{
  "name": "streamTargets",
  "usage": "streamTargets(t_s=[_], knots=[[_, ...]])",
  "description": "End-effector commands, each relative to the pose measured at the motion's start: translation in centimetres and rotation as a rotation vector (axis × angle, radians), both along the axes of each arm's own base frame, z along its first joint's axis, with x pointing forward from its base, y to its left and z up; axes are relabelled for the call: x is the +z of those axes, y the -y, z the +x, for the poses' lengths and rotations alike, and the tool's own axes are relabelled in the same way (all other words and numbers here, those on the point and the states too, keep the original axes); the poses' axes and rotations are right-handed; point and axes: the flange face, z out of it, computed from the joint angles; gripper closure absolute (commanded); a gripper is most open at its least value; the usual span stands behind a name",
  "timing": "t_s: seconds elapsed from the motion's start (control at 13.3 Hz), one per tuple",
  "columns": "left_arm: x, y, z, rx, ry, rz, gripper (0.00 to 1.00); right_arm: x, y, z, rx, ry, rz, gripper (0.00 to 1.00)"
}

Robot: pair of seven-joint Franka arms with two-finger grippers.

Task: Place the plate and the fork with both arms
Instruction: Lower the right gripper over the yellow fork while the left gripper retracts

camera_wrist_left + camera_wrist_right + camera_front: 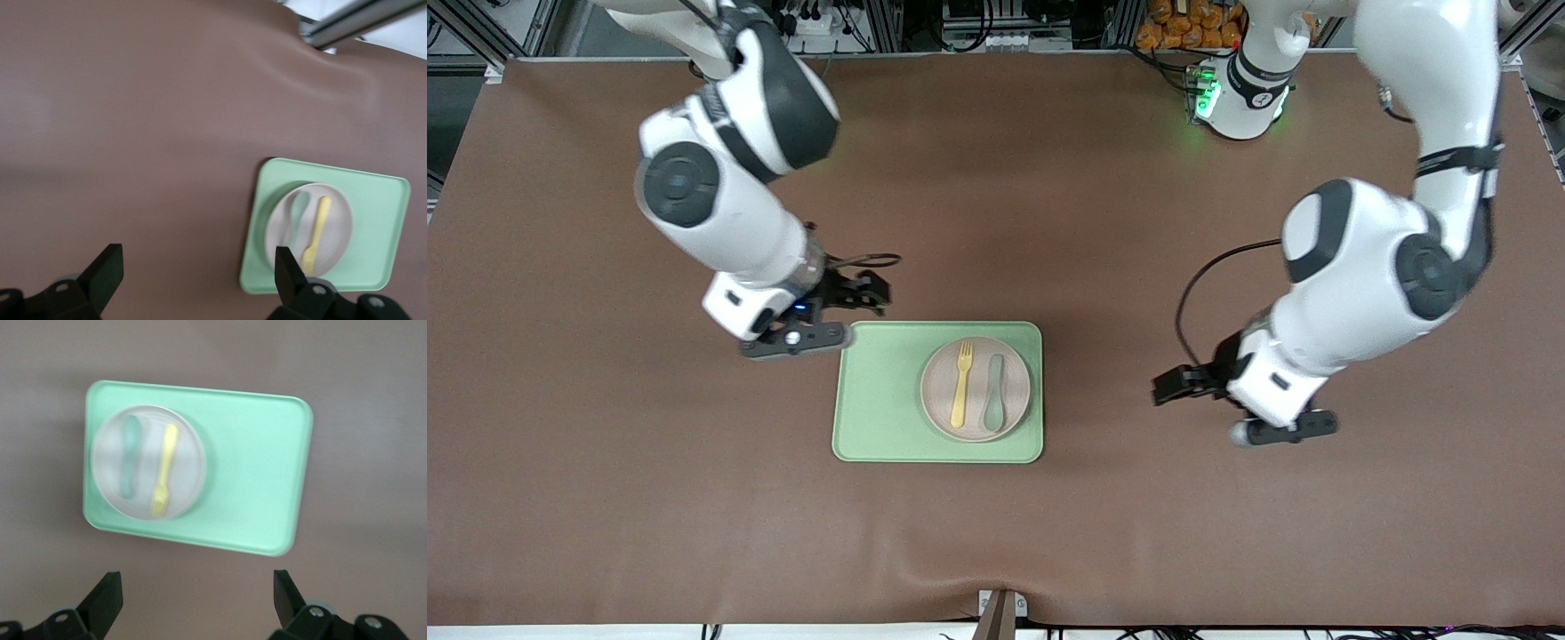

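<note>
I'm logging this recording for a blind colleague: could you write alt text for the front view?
A pale green tray lies mid-table, holding a beige plate with a yellow fork and a grey-green spoon side by side. The right pincer and left pincer flank the tray, empty.

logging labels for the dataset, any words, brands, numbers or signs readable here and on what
None can be read.
The tray, plate, fork and spoon are all plain.
The left arm's base carries a small dark round mark, too small to read.
The orange packets above the table edge are too small to read.
</note>
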Motion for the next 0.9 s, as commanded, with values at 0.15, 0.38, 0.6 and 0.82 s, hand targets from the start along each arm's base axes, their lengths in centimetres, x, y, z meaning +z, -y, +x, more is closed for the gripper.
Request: streamTargets(t_s=[0.15, 0.38, 0.6, 0.82], knots=[[6.7, -9.8, -2.5, -0.030, -0.033, 0.066, 0.00, -4.9, -6.0, 1.0, -0.051, 0.071, 0.063, 0.00], [10.4, -13.2, -4.6, -0.047, -0.031, 0.174, 0.00, -8.3, -7.4, 0.7, -0.042, 0.036, 0.041, 0.00], [13.3, -13.6, -7.1, -0.042, -0.065, 0.214, 0.00, -13.3, -7.4, 0.9, -0.027, 0.001, -0.026, 0.02], [15.2, -15.0, -8.1, -0.039, -0.042, 0.282, 0.00, -15.1, -6.0, 2.3, -0.057, -0.006, -0.038, 0.20]])
